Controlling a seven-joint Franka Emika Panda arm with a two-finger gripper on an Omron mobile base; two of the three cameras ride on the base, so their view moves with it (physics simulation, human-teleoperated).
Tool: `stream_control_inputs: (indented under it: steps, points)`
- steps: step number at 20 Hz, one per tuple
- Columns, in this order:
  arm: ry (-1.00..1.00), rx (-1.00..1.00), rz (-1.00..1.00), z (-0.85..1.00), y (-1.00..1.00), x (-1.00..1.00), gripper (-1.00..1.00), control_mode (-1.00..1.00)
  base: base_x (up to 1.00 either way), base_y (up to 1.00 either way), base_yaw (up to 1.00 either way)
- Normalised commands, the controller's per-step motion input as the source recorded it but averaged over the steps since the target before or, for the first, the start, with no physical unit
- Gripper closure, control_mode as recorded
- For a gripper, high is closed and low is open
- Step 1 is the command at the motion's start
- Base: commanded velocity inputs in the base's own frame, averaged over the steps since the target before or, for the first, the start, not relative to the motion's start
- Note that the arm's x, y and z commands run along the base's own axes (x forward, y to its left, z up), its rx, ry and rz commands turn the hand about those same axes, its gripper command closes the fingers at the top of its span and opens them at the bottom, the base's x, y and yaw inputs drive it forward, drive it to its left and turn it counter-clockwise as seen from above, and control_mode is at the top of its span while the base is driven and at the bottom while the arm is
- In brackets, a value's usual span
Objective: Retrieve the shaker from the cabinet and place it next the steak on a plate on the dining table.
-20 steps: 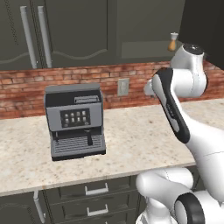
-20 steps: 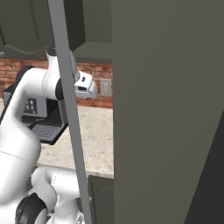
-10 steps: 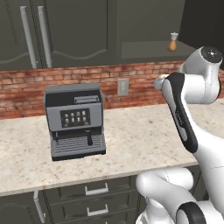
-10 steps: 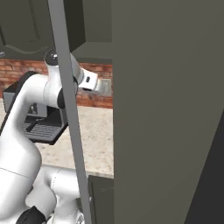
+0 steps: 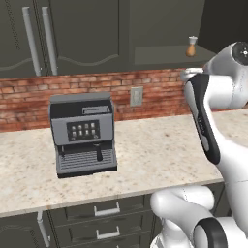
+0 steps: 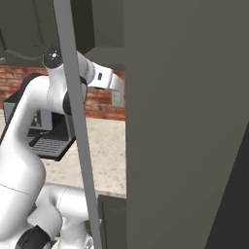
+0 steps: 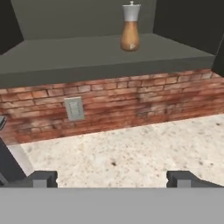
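Observation:
The shaker, tan-brown with a pale narrow top, stands upright on the shelf of the open cabinet; the left base view has the shaker at the upper right. My gripper is open with nothing between its fingertips, below the shelf and well short of the shaker. In the right base view my hand reaches toward the cabinet and passes behind its open door. The steak, the plate and the dining table are out of view.
A grey coffee machine stands on the speckled counter against a brick wall with an outlet. The open cabinet door looms close on the right. Closed dark cabinets with long handles hang to the left.
The arm has lifted and swung its hand up and to the right, closer to the cabinet shelf. The gripper stays open and the shaker has not moved.

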Motion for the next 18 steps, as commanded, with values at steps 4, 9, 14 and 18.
stream_control_inputs:
  steps: [4, 9, 14, 18]
  points:
    - [-0.13, -0.01, -0.07, 0.60, -0.14, 0.09, -1.00, -1.00, 0.00, 0.00, 0.00]
    - [-0.10, 0.00, -0.04, 0.54, -0.04, 0.02, -1.00, -1.00, 0.00, 0.00, 0.00]
    - [-0.02, 0.01, 0.00, 0.46, -0.04, 0.02, -1.00, -1.00, 0.00, 0.00, 0.00]
    - [0.00, 0.03, 0.00, 0.29, -0.12, 0.21, -1.00, -1.00, 0.00, 0.00, 0.00]
